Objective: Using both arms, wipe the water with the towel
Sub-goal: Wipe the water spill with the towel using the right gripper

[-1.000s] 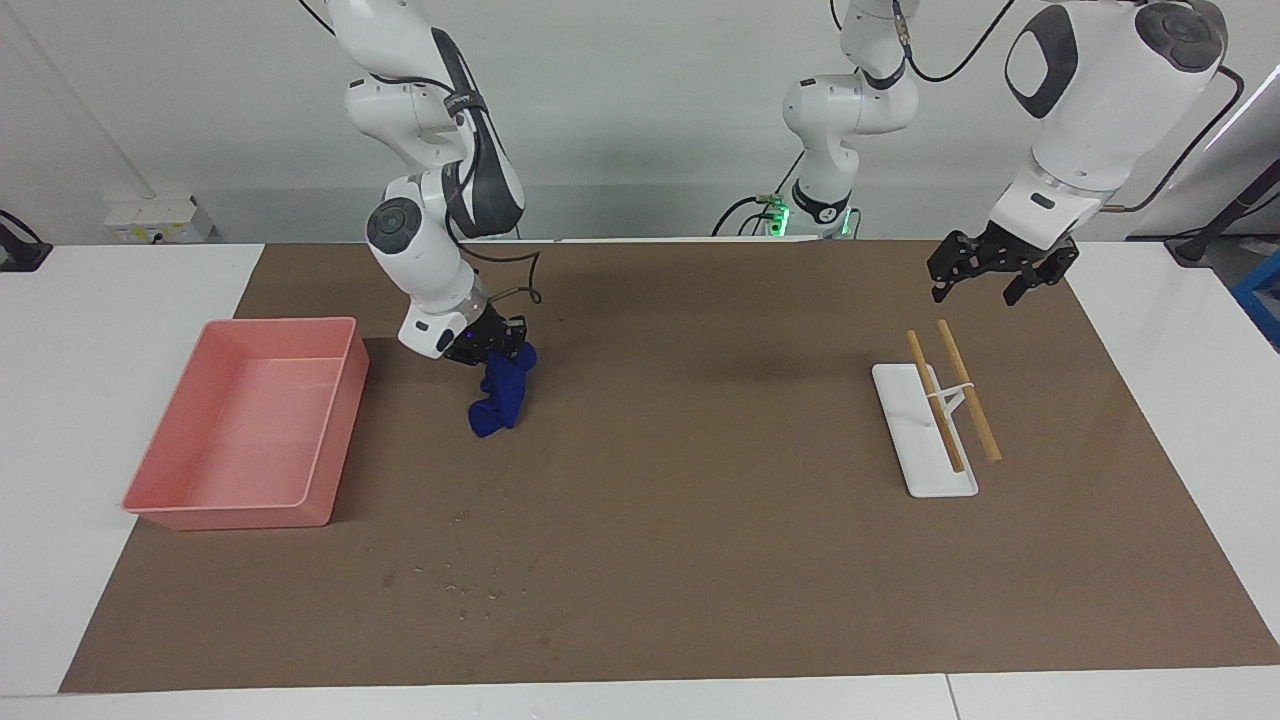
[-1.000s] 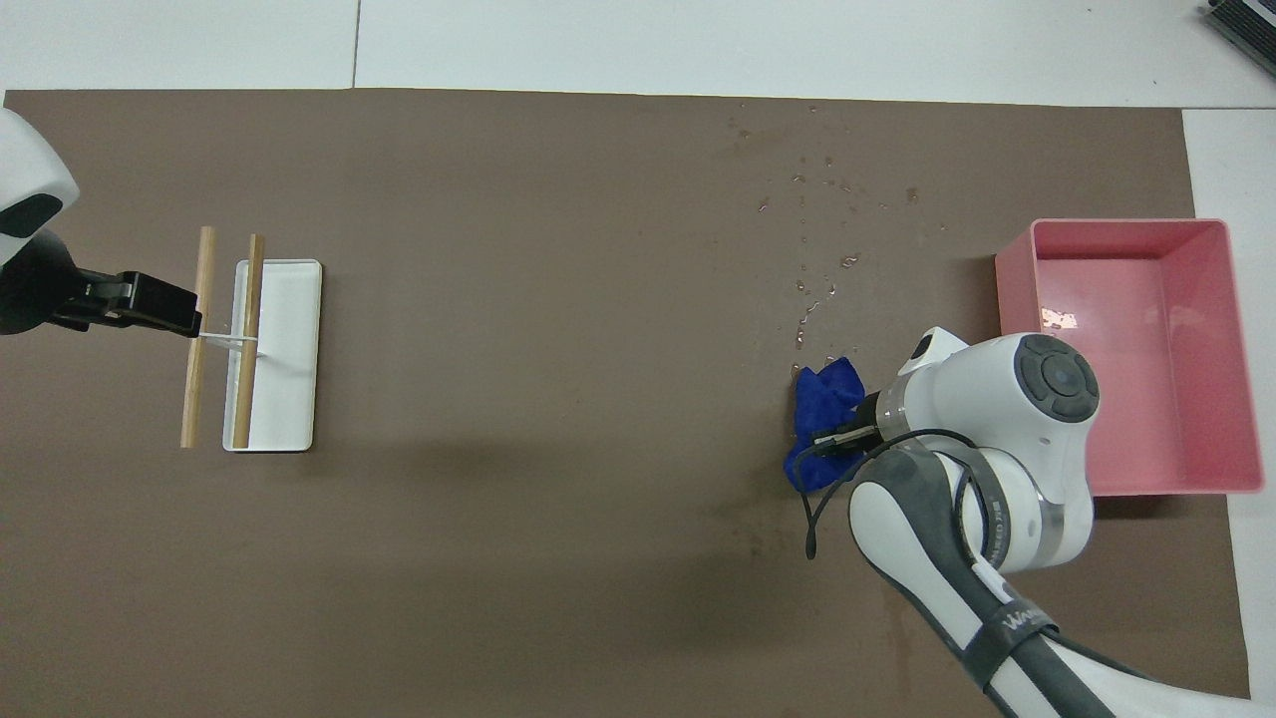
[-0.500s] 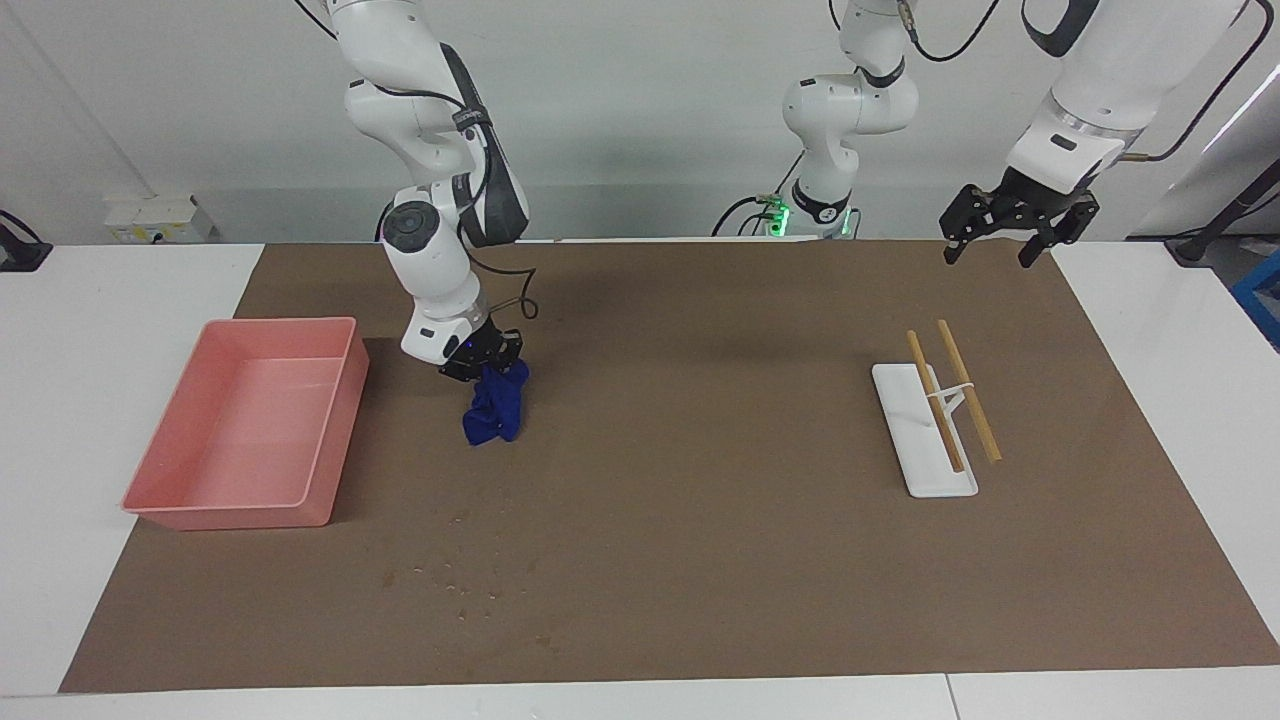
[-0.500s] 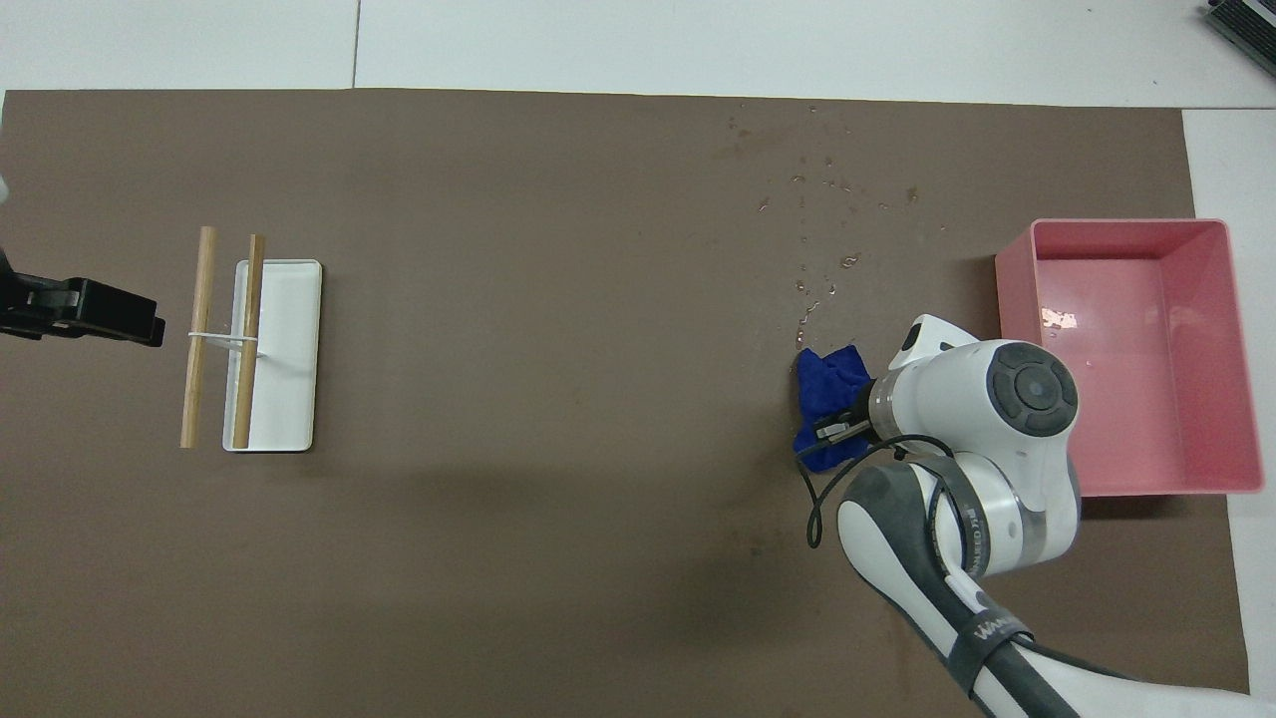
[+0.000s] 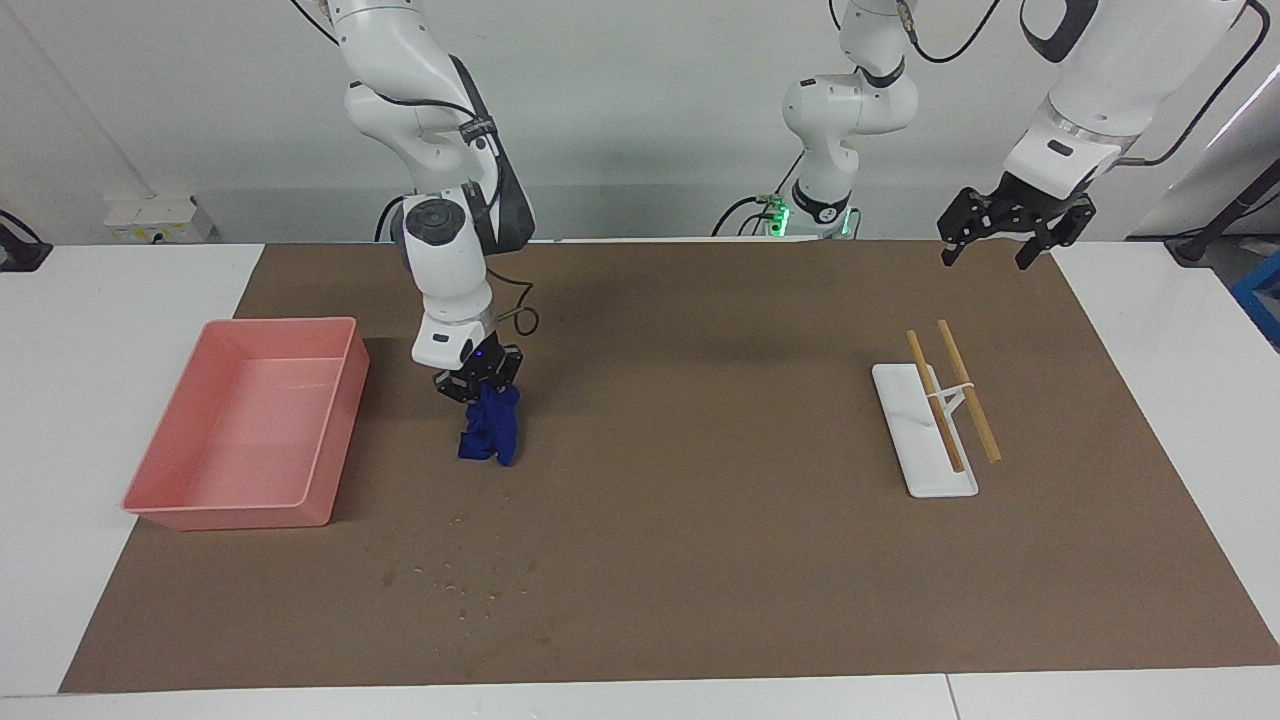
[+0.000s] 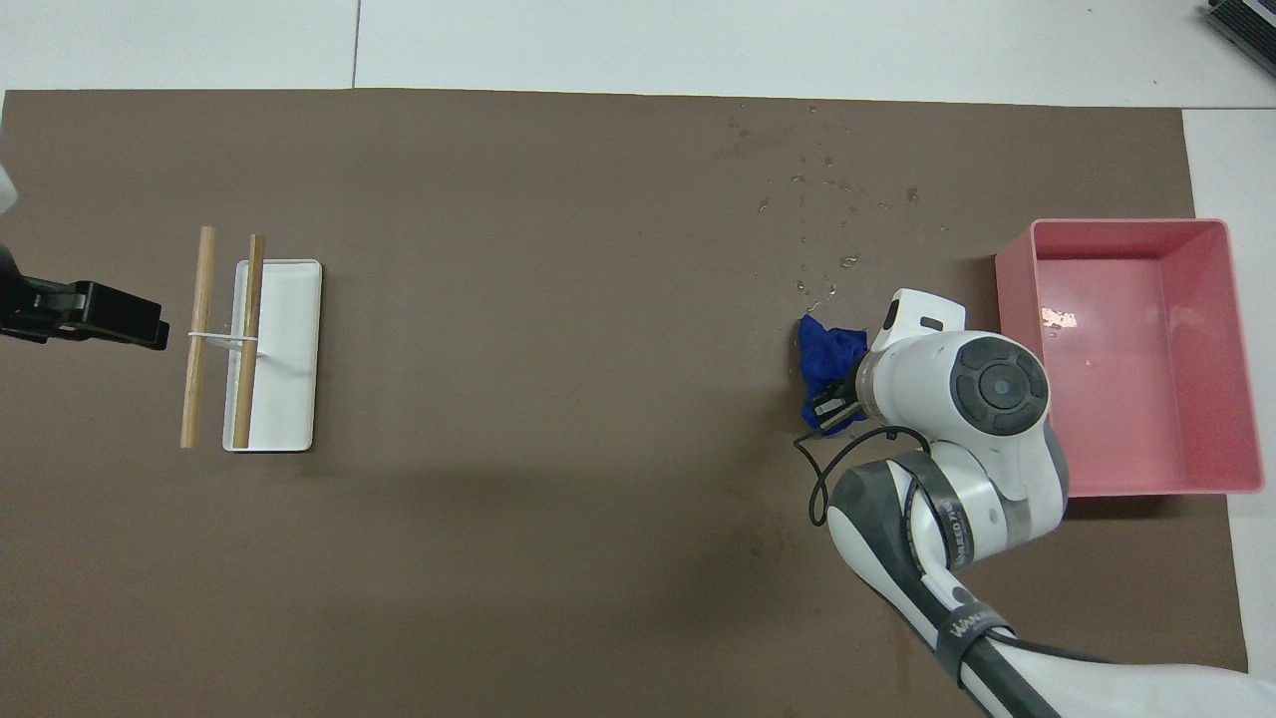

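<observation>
Towel (image 5: pixel 489 432) is pinched by its top in the right gripper (image 5: pixel 479 385), hanging bunched up over the brown mat (image 5: pixel 700 560) just beside the pink tray (image 5: pixel 335 400); whether its bottom edge is touching the mat can't be told. The water droplets (image 5: pixel 460 580) are scattered on the mat farther from the robots than the towel.

Stuff that could go sideways, as a guess: since it's held as a wad, only a small patch might get dragged through the drops, so water could just be smeared or missed. If it's lowered too little, the drops get skimmed over; too much, and the mat could be rucked up. A thin pinch of cloth could also be pulled out mid-swipe.

The left gripper (image 5: pixel 1007 236) is held up with fingers spread wide, empty, over the mat's edge near the white slab with two wooden sticks (image 5: pixel 935 425), so it's just waiting.
</observation>
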`<control>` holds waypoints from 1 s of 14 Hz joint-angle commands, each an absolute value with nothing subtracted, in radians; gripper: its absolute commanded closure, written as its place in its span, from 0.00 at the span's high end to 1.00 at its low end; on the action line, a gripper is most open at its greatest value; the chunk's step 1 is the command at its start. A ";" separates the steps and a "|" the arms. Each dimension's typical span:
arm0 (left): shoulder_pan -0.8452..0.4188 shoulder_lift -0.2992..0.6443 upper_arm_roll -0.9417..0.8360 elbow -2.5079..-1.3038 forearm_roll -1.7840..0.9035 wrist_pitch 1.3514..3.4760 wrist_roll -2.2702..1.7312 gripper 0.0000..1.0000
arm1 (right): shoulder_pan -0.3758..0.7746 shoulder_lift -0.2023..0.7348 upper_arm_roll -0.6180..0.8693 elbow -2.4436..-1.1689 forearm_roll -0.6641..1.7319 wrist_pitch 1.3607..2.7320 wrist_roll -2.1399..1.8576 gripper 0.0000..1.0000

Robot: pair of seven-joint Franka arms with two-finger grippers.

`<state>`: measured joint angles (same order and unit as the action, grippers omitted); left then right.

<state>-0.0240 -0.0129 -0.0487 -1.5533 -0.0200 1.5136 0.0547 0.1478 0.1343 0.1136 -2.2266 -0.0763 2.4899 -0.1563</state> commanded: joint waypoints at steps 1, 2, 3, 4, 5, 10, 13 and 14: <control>-0.021 -0.035 -0.051 -1.577 -0.009 1.503 0.061 1.00 | 0.132 0.199 0.118 -2.184 -0.101 2.552 -0.176 0.00; -0.021 -0.037 -0.051 -1.577 -0.011 1.503 0.060 1.00 | 0.135 0.215 0.120 -2.171 -0.101 2.554 -0.175 0.00; -0.021 -0.037 -0.051 -1.577 -0.011 1.503 0.061 1.00 | 0.137 0.236 0.118 -2.142 -0.101 2.554 -0.175 0.00; -0.021 -0.037 -0.051 -1.577 -0.009 1.503 0.060 1.00 | 0.140 0.253 0.118 -2.114 -0.101 2.554 -0.175 0.00; -0.021 -0.037 -0.051 -1.577 -0.009 1.503 0.060 1.00 | 0.143 0.267 0.118 -2.086 -0.101 2.553 -0.175 0.00; -0.021 -0.035 -0.051 -1.577 -0.011 1.503 0.060 1.00 | 0.144 0.415 0.118 -1.896 -0.103 2.539 -0.176 0.00; -0.021 -0.037 -0.051 -1.577 -0.011 1.503 0.060 1.00 | 0.134 0.433 0.120 -1.885 -0.101 2.520 -0.176 0.00; -0.021 -0.035 -0.051 -1.577 -0.009 1.503 0.060 1.00 | 0.129 0.430 0.120 -1.902 -0.097 2.498 -0.176 0.00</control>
<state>-0.0240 -0.0133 -0.0487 -1.5537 -0.0200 1.5128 0.0547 0.1491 0.3930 0.1126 -1.9147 -0.0778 2.5177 -0.1609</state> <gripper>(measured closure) 0.000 0.753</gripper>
